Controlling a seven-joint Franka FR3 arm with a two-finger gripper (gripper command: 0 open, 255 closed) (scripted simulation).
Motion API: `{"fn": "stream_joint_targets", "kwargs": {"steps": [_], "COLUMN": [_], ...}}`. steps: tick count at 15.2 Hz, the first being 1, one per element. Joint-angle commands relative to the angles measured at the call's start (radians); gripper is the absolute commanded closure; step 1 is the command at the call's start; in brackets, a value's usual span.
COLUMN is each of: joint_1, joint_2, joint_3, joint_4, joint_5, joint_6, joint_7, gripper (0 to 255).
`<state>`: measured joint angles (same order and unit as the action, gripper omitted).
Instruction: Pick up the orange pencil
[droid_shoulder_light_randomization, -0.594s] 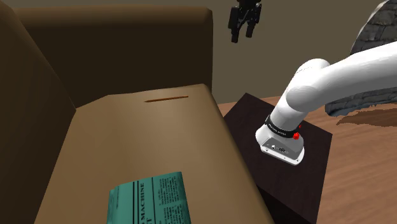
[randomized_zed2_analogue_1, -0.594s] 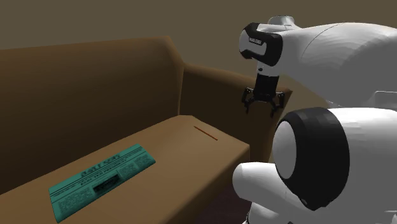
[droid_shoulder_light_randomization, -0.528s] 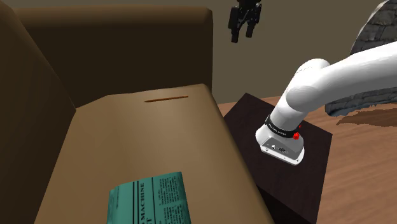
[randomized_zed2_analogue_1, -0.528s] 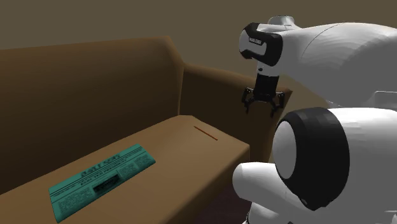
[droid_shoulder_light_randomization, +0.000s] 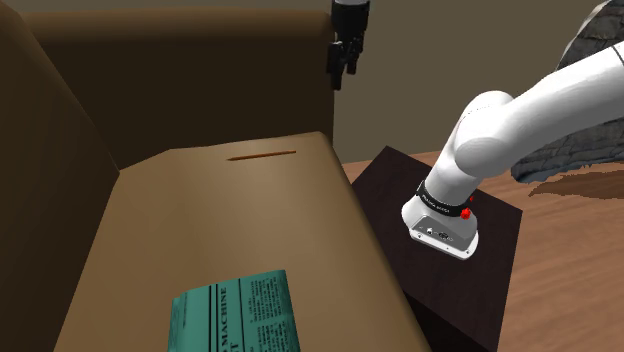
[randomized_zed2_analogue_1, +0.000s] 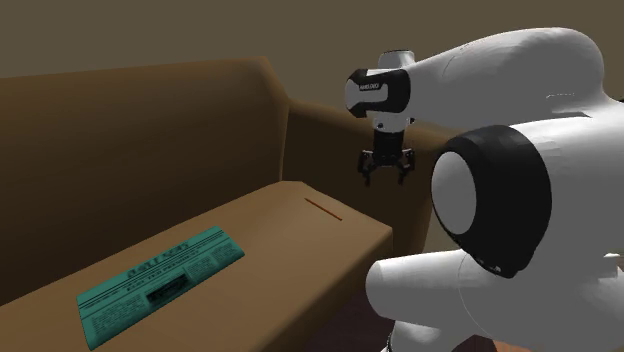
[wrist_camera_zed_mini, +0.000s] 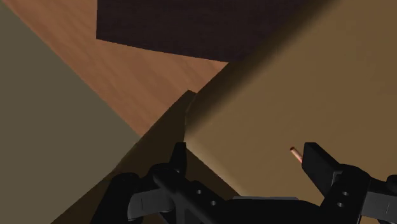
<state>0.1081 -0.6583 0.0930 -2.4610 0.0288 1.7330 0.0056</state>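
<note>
Sofa seat (droid_shoulder_light_randomization: 230, 230) w/ pencil (droid_shoulder_light_randomization: 261, 155), well below open pincer (randomized_zed2_analogue_1: 386, 177).

Shoulder view: pencil (droid_shoulder_light_randomization: 262, 156) lies on the sofa seat (droid_shoulder_light_randomization: 200, 220) at upper centre, near the armrest; newspaper (droid_shoulder_light_randomization: 238, 312) on the same seat at the bottom edge, well apart. Right of the seat, at lower right, sits the stand (droid_shoulder_light_randomization: 390, 185); gripper (droid_shoulder_light_randomization: 341, 78) hangs top centre, above and right of the pencil

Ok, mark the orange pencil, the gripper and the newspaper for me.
orange pencil (droid_shoulder_light_randomization: 262, 156), shoulder view, middle of its shaft.
gripper (randomized_zed2_analogue_1: 386, 180), second exterior view, midway between its open fingertips.
teal newspaper (droid_shoulder_light_randomization: 240, 312), shoulder view, middle of the printed page.
</note>
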Motion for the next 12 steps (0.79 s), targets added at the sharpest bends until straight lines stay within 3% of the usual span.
{"fn": "stream_joint_targets", "kwargs": {"steps": [1,12], "joint_1": [0.029,0.132], "joint_2": [0.050,0.343], "joint_3": [0.029,0.187], "joint_4": [-0.002,0.011], "joint_5": [-0.012,-0.158], "joint_6": [0.072,0.431], "joint_7": [-0.031,-0.150], "gripper": [0,0]}}
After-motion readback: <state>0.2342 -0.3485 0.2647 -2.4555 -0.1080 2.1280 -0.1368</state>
